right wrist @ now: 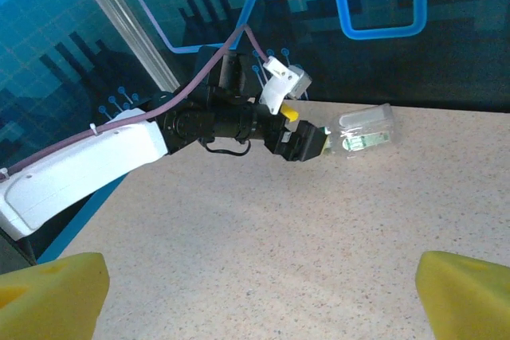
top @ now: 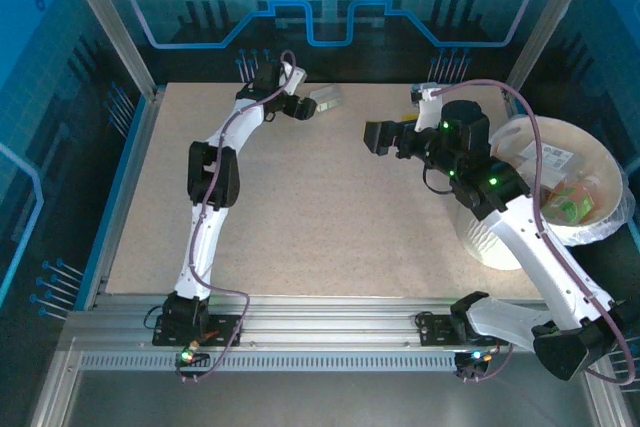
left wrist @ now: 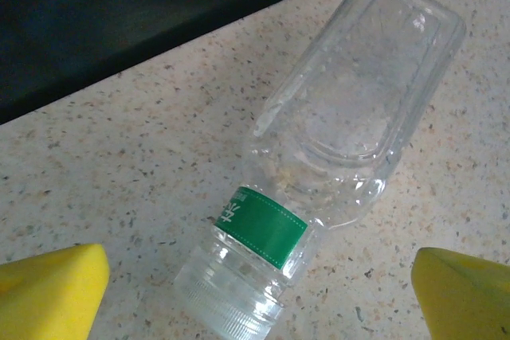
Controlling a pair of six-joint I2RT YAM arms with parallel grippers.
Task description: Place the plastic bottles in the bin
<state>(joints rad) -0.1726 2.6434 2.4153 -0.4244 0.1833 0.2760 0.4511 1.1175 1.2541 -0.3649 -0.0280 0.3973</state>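
Overhead and wrist views of the two-arm station. The left arm is reaching to the far edge of the beige speckled tabletop (top: 330, 227). The left gripper (top: 303, 107) is standing wide apart, grasping nothing. A clear, square-bodied plastic bottle with a green label band (left wrist: 319, 157) is lying on its side just ahead of it. The bottle's neck is pointing in between the yellow finger pads (left wrist: 48, 292); contact cannot be told. The right gripper (top: 372, 137) is hovering over mid-table, likewise released and empty, and is facing that bottle from well apart. The large round white bin with a clear plastic liner (top: 488, 239) is standing at the table's right edge, beside the right arm. It is holding several bottles with orange and green labels (top: 570, 202).
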